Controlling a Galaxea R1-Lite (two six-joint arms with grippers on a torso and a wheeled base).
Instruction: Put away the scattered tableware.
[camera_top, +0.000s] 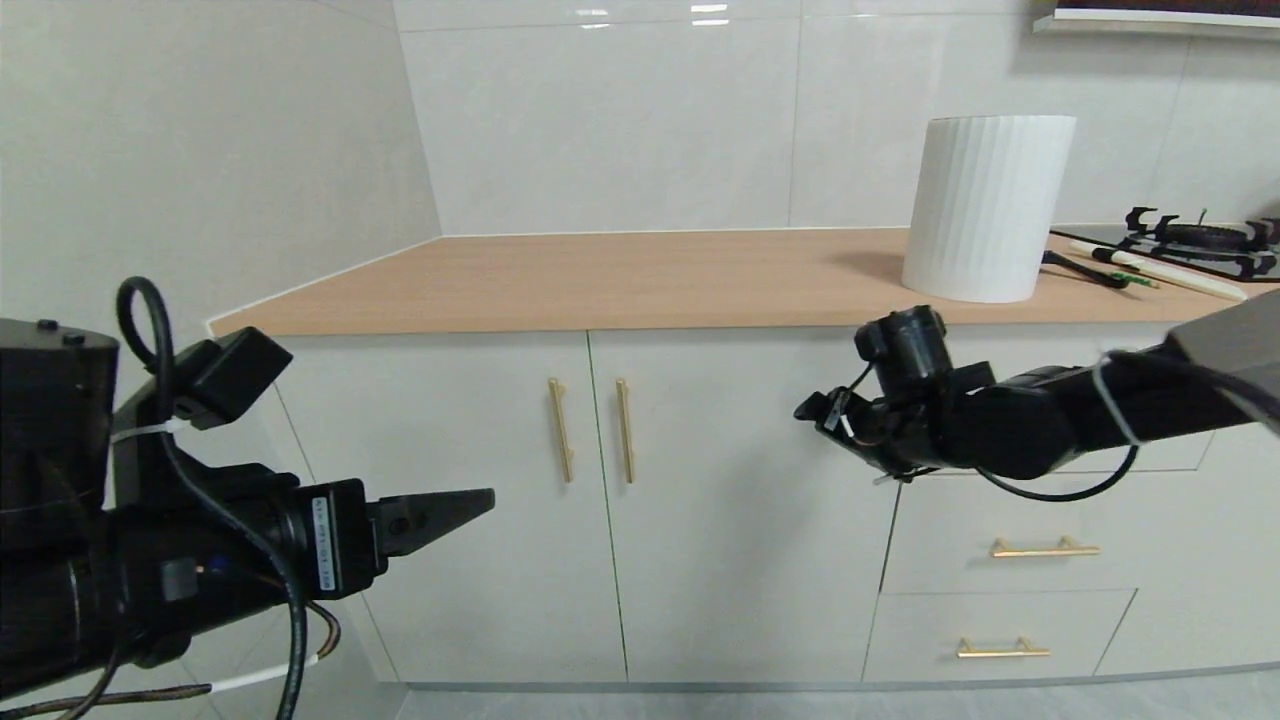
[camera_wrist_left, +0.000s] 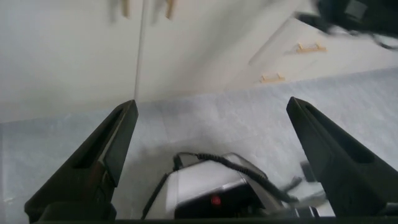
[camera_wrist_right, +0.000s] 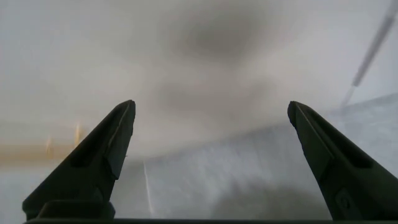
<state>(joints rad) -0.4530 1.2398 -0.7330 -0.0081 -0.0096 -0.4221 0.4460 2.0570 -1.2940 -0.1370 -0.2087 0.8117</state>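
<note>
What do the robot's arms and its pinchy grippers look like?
The left arm and right arm are black and chunky. The left gripper and right gripper each have two long, pointed black wedge fingers. On the left arm, black cables loop past a white zip tie and a small white label.

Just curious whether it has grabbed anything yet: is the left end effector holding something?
No, the left end effector has its fingers spread wide apart with nothing gripped between them.
</note>
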